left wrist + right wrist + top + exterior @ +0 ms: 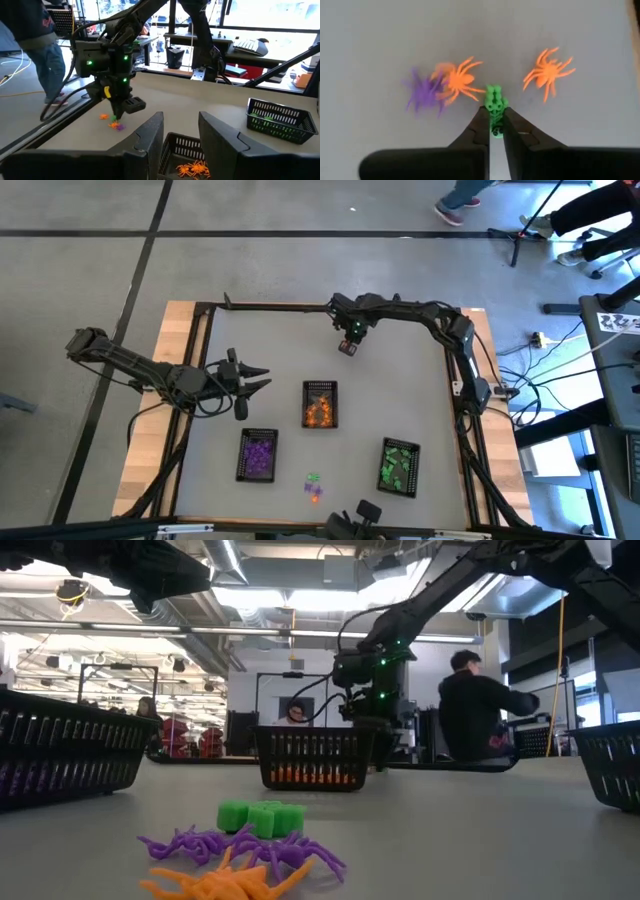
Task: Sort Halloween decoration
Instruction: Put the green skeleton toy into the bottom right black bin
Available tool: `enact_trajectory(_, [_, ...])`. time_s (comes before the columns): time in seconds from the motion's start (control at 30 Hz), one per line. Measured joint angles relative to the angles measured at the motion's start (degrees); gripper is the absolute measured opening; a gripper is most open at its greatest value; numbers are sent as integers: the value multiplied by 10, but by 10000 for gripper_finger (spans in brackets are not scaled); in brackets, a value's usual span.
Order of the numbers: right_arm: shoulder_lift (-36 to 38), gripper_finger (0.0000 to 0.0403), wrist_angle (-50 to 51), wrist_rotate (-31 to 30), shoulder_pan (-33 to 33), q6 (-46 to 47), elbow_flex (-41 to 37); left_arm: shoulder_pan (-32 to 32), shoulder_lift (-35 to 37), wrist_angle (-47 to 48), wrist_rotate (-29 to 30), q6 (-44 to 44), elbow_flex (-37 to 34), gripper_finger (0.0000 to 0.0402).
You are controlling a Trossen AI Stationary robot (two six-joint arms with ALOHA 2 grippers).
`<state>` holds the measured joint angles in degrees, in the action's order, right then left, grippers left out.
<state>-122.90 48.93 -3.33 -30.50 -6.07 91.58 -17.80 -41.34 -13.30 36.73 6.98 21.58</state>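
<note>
**Green trinket pinched at the far side of the grey table (400,395), a long carry from its tray**

The black mesh tray of green pieces (400,443) sits near right, well apart from the grip. The left gripper (262,378) waits at left, fingers apart and empty. The right gripper (495,120) is all but closed on the small green plastic trinket (495,102), caught only by its end, so it may twist free or drop. An orange plastic spider (460,80) lies just beside it, against a purple plastic spider (425,92), and a snagged leg could drag both.
</note>
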Motion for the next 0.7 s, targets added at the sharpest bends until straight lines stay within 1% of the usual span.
enact_trajectory(0.1, [33, 27, 7, -6, 9, 10, 1, 0, 0, 0, 0, 0, 0, 115])
enact_trajectory(0.2, [70, 25, 35, -11, 19, 15, 2, 0, 0, 0, 0, 0, 0, 115])
enact_trajectory(0.4, [156, 23, 128, -12, 65, 47, 1, 0, 0, 0, 0, 0, 0, 115])
enact_trajectory(0.57, [239, 28, 169, -12, 147, 101, -40, 0, 0, 0, 0, 0, 0, 115])
enact_trajectory(0.7, [319, 26, 167, -11, 247, 155, -102, 0, 0, 0, 0, 0, 0, 115])
